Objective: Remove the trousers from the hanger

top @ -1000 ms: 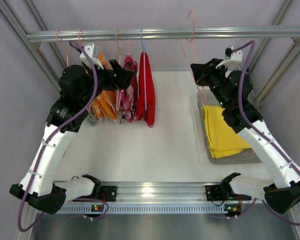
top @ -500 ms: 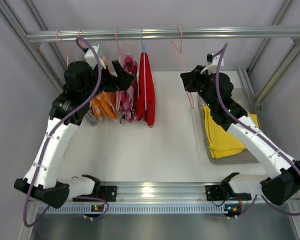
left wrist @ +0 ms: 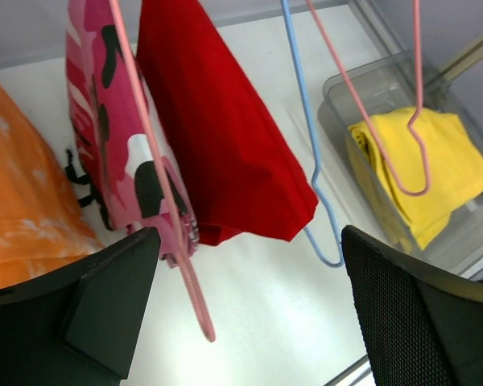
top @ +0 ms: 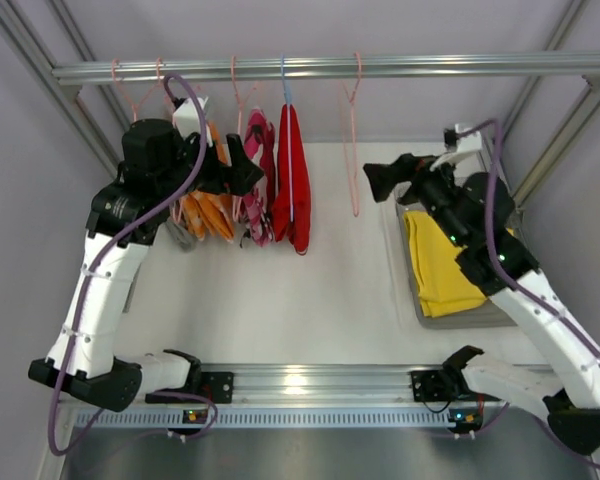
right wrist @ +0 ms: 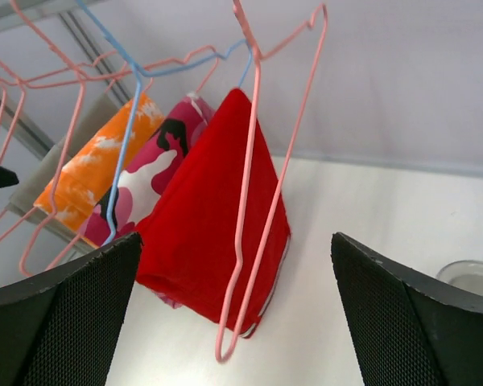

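Note:
The yellow trousers [top: 440,262] lie folded in a clear bin [top: 420,318] at the right, off any hanger; the left wrist view also shows the trousers [left wrist: 443,165]. The pale pink hanger [top: 354,150] hangs bare from the rail, and the right wrist view has this hanger [right wrist: 253,225] dangling in front of the red garment. My right gripper [top: 380,180] is open just right of it, touching nothing. My left gripper [top: 242,165] is open beside the hanging clothes, nothing between its fingers [left wrist: 113,297].
A metal rail [top: 430,66] crosses the back. On it hang an orange tie-dye garment [top: 208,210], a pink camouflage garment [top: 255,200] and a red garment [top: 292,190] on a blue hanger [left wrist: 306,145]. Frame posts stand at both sides.
My right gripper carried the pink hanger left to the rail, left it hanging there, opened and drew back to the right. The left arm shifted only slightly.

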Robot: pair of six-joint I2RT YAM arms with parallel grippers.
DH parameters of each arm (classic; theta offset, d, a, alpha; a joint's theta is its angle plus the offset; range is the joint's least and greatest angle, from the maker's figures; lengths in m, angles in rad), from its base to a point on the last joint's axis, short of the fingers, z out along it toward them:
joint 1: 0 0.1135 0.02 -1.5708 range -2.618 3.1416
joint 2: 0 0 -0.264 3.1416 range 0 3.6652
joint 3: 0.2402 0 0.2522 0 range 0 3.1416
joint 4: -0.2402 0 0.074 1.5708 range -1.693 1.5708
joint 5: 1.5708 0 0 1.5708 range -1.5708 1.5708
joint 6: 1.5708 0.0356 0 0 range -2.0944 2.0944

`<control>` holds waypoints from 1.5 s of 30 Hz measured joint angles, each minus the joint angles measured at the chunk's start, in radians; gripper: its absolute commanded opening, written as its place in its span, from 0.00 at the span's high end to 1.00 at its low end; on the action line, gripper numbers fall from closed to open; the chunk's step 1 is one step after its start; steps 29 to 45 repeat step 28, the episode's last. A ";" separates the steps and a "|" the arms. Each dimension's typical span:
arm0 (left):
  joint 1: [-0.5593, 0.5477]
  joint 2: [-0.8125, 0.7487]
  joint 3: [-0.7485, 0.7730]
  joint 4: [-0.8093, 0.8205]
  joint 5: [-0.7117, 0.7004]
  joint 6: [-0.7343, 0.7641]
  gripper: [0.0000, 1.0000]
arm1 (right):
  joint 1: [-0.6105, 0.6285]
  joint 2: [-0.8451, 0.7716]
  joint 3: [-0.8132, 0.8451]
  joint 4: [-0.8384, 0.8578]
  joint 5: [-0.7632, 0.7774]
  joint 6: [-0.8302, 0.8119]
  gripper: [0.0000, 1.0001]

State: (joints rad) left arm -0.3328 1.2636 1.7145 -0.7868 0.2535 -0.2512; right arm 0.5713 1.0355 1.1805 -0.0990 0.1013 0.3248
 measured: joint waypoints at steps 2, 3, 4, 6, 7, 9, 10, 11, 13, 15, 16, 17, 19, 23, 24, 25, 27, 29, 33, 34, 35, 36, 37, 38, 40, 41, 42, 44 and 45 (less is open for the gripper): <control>0.000 -0.004 0.016 -0.035 -0.020 0.050 0.01 | 0.001 -0.105 -0.022 -0.030 0.006 -0.052 0.00; 0.000 -0.010 0.016 -0.047 -0.039 0.072 0.01 | 0.001 -0.159 -0.032 -0.047 0.011 -0.077 0.01; 0.000 -0.017 0.015 -0.060 -0.061 0.093 0.01 | -0.001 -0.202 -0.040 -0.062 0.014 -0.101 0.01; 0.015 -0.042 0.006 -0.076 -0.105 0.134 0.01 | -0.025 -0.293 -0.057 -0.100 0.013 -0.153 0.01; 0.034 -0.058 0.001 -0.082 -0.122 0.152 0.01 | -0.049 -0.335 -0.063 -0.119 0.013 -0.176 0.01; 0.092 -0.099 -0.008 -0.089 -0.158 0.178 0.01 | -0.107 -0.400 -0.080 -0.146 0.021 -0.219 0.01; 0.120 -0.120 -0.015 -0.089 -0.172 0.186 0.01 | -0.134 -0.425 -0.093 -0.156 0.022 -0.238 0.00; 0.149 -0.150 -0.025 -0.088 -0.185 0.195 0.01 | -0.157 -0.445 -0.108 -0.163 0.023 -0.255 0.00; 0.205 -0.219 -0.056 -0.087 -0.201 0.217 0.01 | -0.210 -0.483 -0.151 -0.175 0.023 -0.286 0.01; 0.235 -0.281 -0.083 -0.084 -0.216 0.233 0.01 | -0.259 -0.519 -0.207 -0.186 0.024 -0.305 0.01; 0.255 -0.325 -0.102 -0.082 -0.224 0.238 0.01 | -0.278 -0.535 -0.230 -0.197 0.022 -0.310 0.01; 0.265 -0.360 -0.119 -0.082 -0.236 0.245 0.01 | -0.296 -0.553 -0.254 -0.208 0.021 -0.316 0.01; 0.275 -0.424 -0.156 -0.080 -0.261 0.256 0.01 | -0.319 -0.581 -0.285 -0.232 0.016 -0.324 0.00; 0.278 -0.503 -0.253 -0.074 -0.299 0.267 0.01 | -0.365 -0.625 -0.307 -0.252 0.009 -0.325 0.01; 0.279 -0.509 -0.274 -0.075 -0.307 0.268 0.01 | -0.369 -0.632 -0.308 -0.254 0.007 -0.323 0.00; 0.279 -0.509 -0.288 -0.075 -0.315 0.268 0.01 | -0.372 -0.637 -0.309 -0.255 0.005 -0.320 0.00; 0.279 -0.506 -0.311 -0.075 -0.329 0.268 0.01 | -0.373 -0.641 -0.309 -0.261 0.002 -0.314 0.01; 0.279 -0.504 -0.317 -0.076 -0.334 0.268 0.01 | -0.373 -0.642 -0.309 -0.263 0.000 -0.313 0.01; 0.279 -0.504 -0.317 -0.076 -0.334 0.268 0.01 | -0.373 -0.642 -0.309 -0.263 0.000 -0.313 0.01; 0.279 -0.504 -0.317 -0.076 -0.334 0.268 0.01 | -0.373 -0.642 -0.309 -0.263 0.000 -0.313 0.01; 0.279 -0.504 -0.317 -0.076 -0.334 0.268 0.01 | -0.373 -0.642 -0.309 -0.263 0.000 -0.313 0.01; 0.279 -0.504 -0.317 -0.076 -0.334 0.268 0.01 | -0.373 -0.642 -0.309 -0.263 0.000 -0.313 0.01; 0.279 -0.504 -0.317 -0.076 -0.334 0.268 0.01 | -0.373 -0.642 -0.309 -0.263 0.000 -0.313 0.01; 0.279 -0.504 -0.317 -0.076 -0.334 0.268 0.01 | -0.373 -0.642 -0.309 -0.263 0.000 -0.313 0.01; 0.279 -0.504 -0.317 -0.076 -0.334 0.268 0.01 | -0.373 -0.642 -0.309 -0.263 0.000 -0.313 0.01; 0.279 -0.504 -0.317 -0.076 -0.334 0.268 0.01 | -0.373 -0.642 -0.309 -0.263 0.000 -0.313 0.01; 0.279 -0.504 -0.317 -0.076 -0.334 0.268 0.01 | -0.373 -0.642 -0.309 -0.263 0.000 -0.313 0.01; 0.279 -0.504 -0.317 -0.076 -0.334 0.268 0.01 | -0.373 -0.642 -0.309 -0.263 0.000 -0.313 0.01; 0.279 -0.504 -0.317 -0.076 -0.334 0.268 0.01 | -0.373 -0.642 -0.309 -0.263 0.000 -0.313 0.01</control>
